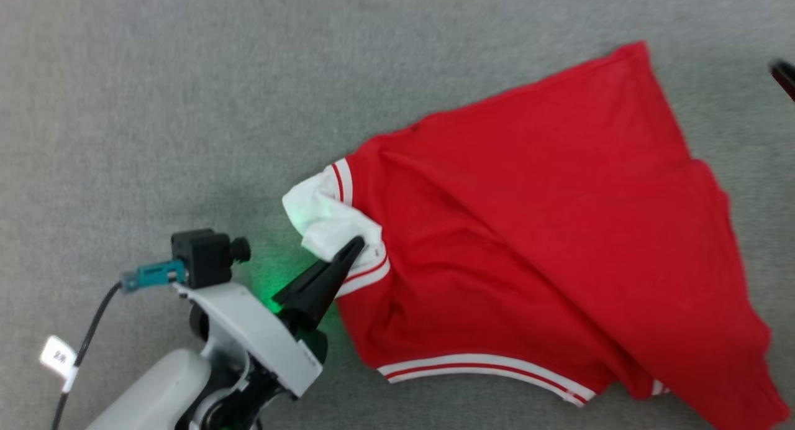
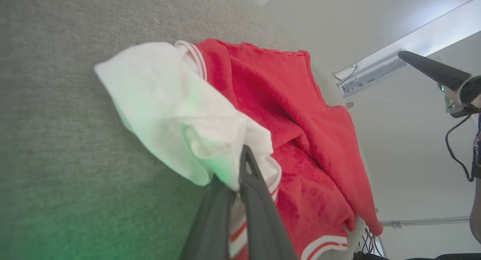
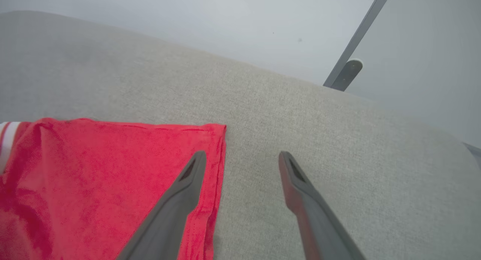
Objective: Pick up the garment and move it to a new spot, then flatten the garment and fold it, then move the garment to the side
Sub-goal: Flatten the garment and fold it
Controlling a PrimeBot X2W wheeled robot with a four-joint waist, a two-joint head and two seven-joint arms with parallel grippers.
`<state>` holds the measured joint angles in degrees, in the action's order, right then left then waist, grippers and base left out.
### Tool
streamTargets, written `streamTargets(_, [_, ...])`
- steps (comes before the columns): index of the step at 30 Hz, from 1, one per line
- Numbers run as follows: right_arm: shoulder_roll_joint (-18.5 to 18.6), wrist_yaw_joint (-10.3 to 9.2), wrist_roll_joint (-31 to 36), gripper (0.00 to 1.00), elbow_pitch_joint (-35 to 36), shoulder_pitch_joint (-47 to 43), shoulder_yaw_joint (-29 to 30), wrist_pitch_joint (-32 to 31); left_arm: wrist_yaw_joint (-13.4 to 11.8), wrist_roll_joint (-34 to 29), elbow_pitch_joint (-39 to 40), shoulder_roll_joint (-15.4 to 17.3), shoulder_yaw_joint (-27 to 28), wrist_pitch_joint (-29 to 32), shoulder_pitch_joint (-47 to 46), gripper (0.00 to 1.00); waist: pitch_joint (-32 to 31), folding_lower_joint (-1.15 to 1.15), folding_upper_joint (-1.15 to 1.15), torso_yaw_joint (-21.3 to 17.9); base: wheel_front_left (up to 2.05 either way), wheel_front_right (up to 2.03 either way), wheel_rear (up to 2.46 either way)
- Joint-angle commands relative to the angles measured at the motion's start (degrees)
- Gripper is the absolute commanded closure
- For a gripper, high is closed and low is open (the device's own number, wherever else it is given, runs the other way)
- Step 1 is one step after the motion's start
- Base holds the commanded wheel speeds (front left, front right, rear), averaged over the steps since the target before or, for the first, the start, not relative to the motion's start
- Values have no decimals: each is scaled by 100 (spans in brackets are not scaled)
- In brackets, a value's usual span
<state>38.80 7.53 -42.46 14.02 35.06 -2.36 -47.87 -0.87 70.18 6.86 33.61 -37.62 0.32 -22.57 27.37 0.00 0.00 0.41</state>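
fingers of my left pincer (image 1: 355, 245) clamp tight on the white sleeve (image 1: 317, 215) of the garment (image 1: 546, 231), which lies rumpled on the grey cloth surface (image 1: 186, 94), with a wide bare stretch to the garment's left. my right pincer (image 3: 242, 156) gapes empty, held in the air off to the garment's right.

Red garment (image 1: 546, 219), white sleeve (image 1: 320, 215) with red-striped trim, grey surface (image 1: 186, 107), dark fingers (image 1: 323, 281)
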Motion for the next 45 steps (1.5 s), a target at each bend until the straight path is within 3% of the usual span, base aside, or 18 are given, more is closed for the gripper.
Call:
streamTargets(1, [-55,-9,40,0,-153,189,-140,39,43,-52,-24,-37,-14,5,-85,100,356,0,0,211,0,0,0])
streamTargets(10, [-24,-9,361,0,-2185,1713,-1983,41,260,-132,-381,-368,-159,-3,-424,100,764,0,0,528,0,0,0])
streamTargets(17, [141,-6,-72,0,-2793,1851,-3071,-223,406,-116,-673,-570,-186,-138,-512,100,782,0,0,657,0,0,0])
streamTargets(18, [150,-5,-160,56,-2826,1860,-3144,-180,416,-117,-718,-581,-182,-154,-521,100,762,0,0,665,0,0,0])
streamTargets(19, [172,-3,-230,97,-2866,1876,-3215,-158,437,-117,-768,-582,-174,-179,-525,100,735,0,0,672,0,0,0])
streamTargets(20, [181,-1,-288,100,-2899,1891,-3287,-133,444,-119,-811,-580,-157,-198,-523,100,698,0,0,674,0,0,0])
streamTargets(25, [204,-4,-301,100,-3138,2087,-3232,616,312,-193,-1080,-483,-15,-313,-575,100,380,0,0,658,0,0,0])
streamTargets(35, [70,-9,-257,100,-4161,2314,-2286,2277,22,-521,-1265,-298,531,-894,-1070,100,-349,0,0,524,0,0,0])
streamTargets(41, [-265,-10,113,100,-4851,2907,-1486,3030,4,-654,-1365,-129,878,-736,-2185,100,-279,0,0,331,0,0,0])
streamTargets(45, [-690,-11,376,100,-5434,3570,-943,3538,-39,-894,-1960,-116,1090,-732,-3324,100,-85,0,0,194,0,0,0])
